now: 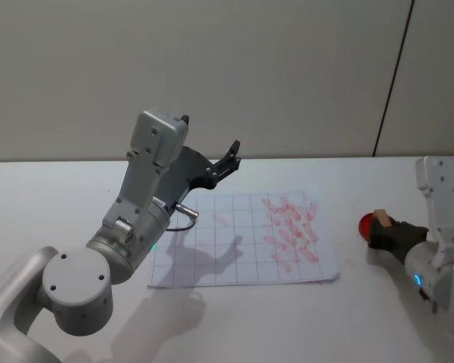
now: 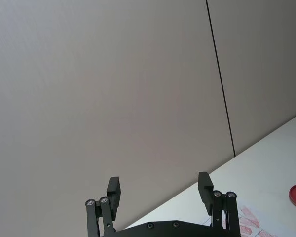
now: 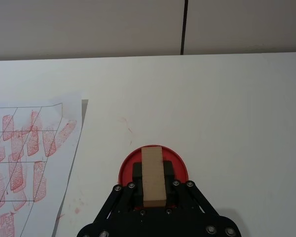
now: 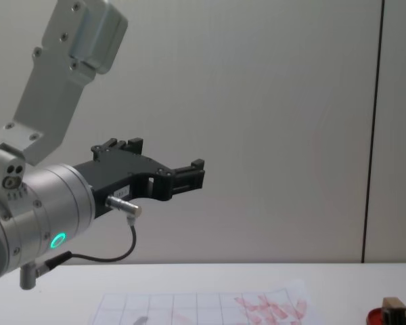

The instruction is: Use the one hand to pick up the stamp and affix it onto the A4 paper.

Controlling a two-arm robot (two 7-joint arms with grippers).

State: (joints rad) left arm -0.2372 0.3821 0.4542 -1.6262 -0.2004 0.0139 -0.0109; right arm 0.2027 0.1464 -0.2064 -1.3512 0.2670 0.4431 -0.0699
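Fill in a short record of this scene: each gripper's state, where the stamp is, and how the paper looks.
right gripper: shut on the stamp, low at the table's right side
stamp position: at the red ink pad, right of the paper, not touching it
left gripper: open, empty, raised above the table
A4 paper: flat at centre, red marks crowded on its right half

Left end effector spread; right end effector clamped
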